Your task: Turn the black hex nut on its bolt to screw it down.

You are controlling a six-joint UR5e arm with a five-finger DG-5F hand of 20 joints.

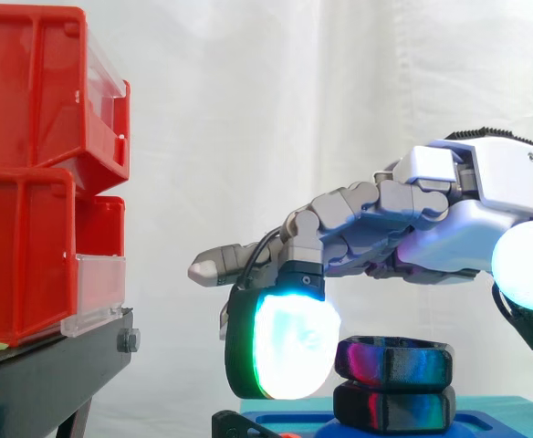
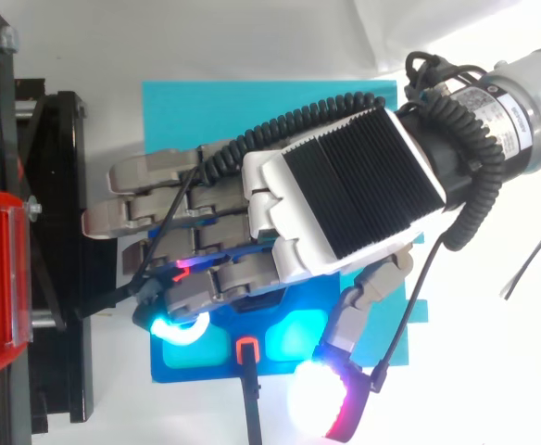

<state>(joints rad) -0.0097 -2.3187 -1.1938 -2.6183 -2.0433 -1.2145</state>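
From the side, the robot hand [image 1: 403, 224] reaches in from the right, low over the work. Most of its fingers lie stretched out flat toward the red bins [image 1: 29, 173] on the black stand [image 1: 47, 379]. One finger bends down, and its glowing fingertip [image 1: 289, 351] hangs just left of the black hex nut [image 1: 394, 361]. The pad looks close enough to touch the nut's side, but I cannot tell if it really does. The thumb [image 1: 529, 265] glows white far off on the right, higher than the nut, so nothing is squeezed between thumb and finger. The robot hand is spread wide and holds nothing. The nut sits on top of another black six-sided piece [image 1: 394, 407], and both stand on a blue plate [image 1: 285, 424]. I think the finger is down there so it can push the nut's side and make it turn.

From above, the robot hand covers the middle of the blue plate, which lies on a light blue sheet [image 2: 252, 111] on the white tabletop [image 2: 493, 371]. The nut is somewhere under the hand. The bent finger's tip shines blue-green near the plate's left side. The thumb tip shines white and red, well apart from it. A black strip [image 2: 249, 371] with an orange mark pokes out between them. To grip the nut, I think the thumb must come much closer.
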